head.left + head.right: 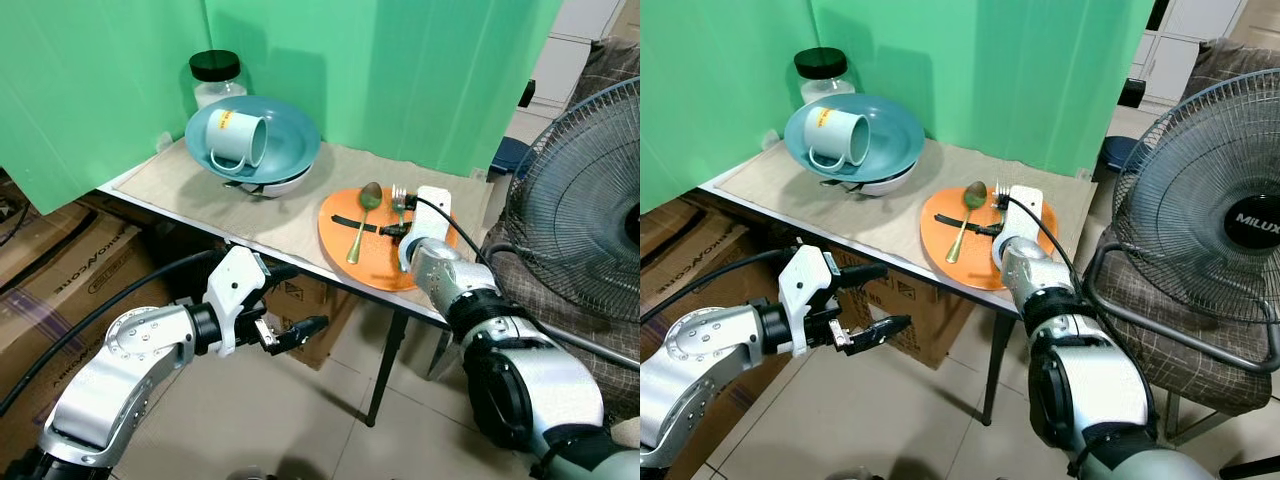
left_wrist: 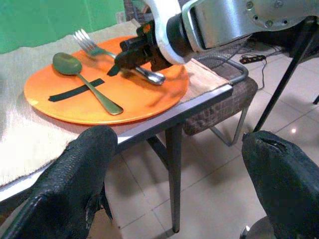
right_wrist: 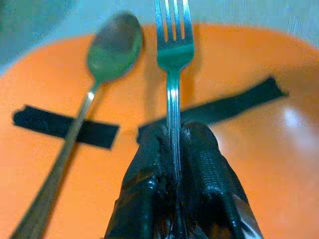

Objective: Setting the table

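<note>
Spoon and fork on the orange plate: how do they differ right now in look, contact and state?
The fork is pinched by its handle between the right gripper's shut fingers; the spoon lies free, untouched. The spoon is crossed by a black tape strip, while the other strip sits under the fork by the fingertips. The spoon looks brassy-gold with a greenish bowl; the fork is silver. Both are over the orange plate, heads toward the green backdrop.

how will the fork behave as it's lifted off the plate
The fork looks like thin shiny metal, so probably stiff and light. The right gripper pinches only its narrow handle, so it may swivel or slip. Black tape on the plate might resist.
</note>
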Available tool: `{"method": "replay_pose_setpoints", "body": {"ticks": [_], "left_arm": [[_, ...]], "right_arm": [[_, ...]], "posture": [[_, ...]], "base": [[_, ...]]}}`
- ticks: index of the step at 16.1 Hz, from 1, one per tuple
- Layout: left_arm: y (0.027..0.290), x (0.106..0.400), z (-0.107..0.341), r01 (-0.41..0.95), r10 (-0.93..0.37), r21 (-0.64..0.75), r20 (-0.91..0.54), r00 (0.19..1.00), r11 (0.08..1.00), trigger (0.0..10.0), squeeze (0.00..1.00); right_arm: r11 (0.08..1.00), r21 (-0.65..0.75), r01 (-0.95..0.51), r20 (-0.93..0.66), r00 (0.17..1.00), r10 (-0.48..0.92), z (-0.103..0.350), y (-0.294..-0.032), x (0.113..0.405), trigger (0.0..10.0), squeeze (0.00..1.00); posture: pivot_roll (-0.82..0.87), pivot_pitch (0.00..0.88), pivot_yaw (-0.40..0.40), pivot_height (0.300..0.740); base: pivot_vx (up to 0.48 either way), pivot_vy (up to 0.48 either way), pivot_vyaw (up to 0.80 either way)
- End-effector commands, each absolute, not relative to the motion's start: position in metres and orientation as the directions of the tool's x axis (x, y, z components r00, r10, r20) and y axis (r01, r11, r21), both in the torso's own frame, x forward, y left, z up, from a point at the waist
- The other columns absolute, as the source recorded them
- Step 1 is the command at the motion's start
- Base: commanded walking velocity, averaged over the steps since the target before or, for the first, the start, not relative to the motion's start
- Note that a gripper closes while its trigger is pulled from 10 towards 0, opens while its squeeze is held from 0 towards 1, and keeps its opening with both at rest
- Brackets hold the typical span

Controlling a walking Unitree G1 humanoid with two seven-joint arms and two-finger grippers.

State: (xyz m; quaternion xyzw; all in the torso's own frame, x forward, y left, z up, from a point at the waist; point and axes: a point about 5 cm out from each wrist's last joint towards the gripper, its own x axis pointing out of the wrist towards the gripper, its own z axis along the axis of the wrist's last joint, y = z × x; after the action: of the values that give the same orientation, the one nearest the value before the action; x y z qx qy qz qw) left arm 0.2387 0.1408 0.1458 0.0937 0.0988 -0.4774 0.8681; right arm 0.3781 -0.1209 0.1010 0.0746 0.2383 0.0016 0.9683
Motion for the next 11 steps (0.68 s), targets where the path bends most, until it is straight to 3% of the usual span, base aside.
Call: {"method": "replay_pose_setpoints", "body": {"ticks": [1, 3, 6, 9, 11], "left_arm": [[0.142, 0.239, 0.151, 0.840, -0.808, 0.080, -0.239, 0.538, 0.536, 10.0, 0.00], [0.138, 0.236, 0.156, 0.828, -0.808, 0.067, -0.188, 0.559, 0.557, 10.0, 0.00], [0.129, 0.236, 0.166, 0.778, -0.771, 0.059, -0.100, 0.628, 0.626, 10.0, 0.00], [0.124, 0.241, 0.179, 0.654, -0.654, -0.011, 0.027, 0.756, 0.756, 10.0, 0.00], [0.135, 0.244, 0.184, 0.492, -0.493, 0.074, -0.006, 0.870, 0.867, 10.0, 0.00]], "right_arm": [[0.990, 0.141, 0.010, -0.391, 0.919, 0.046, 0.116, -0.121, 0.383, 0.0, 0.00], [0.985, 0.173, -0.017, -0.290, 0.955, 0.067, 0.135, -0.124, 0.383, 0.0, 0.00], [0.943, 0.333, -0.016, -0.201, 0.976, 0.087, 0.152, -0.130, 0.369, 0.0, 0.00], [0.940, 0.321, -0.116, -0.020, 0.991, 0.129, 0.173, -0.138, 0.346, 0.0, 0.00], [0.943, 0.294, -0.158, 0.052, 0.987, 0.149, 0.181, -0.156, 0.308, 0.0, 0.00]], "posture": [[0.12, 0.000, -0.015, 0.740], [0.12, 0.000, -0.018, 0.740], [0.11, 0.000, -0.008, 0.740], [0.11, 0.000, -0.008, 0.740], [0.11, 0.000, -0.007, 0.740]], "base": [[0.000, 0.000, 0.00], [0.000, 0.000, 0.00], [0.000, 0.000, 0.00], [0.000, 0.000, 0.00], [0.000, 0.000, 0.00]]}}
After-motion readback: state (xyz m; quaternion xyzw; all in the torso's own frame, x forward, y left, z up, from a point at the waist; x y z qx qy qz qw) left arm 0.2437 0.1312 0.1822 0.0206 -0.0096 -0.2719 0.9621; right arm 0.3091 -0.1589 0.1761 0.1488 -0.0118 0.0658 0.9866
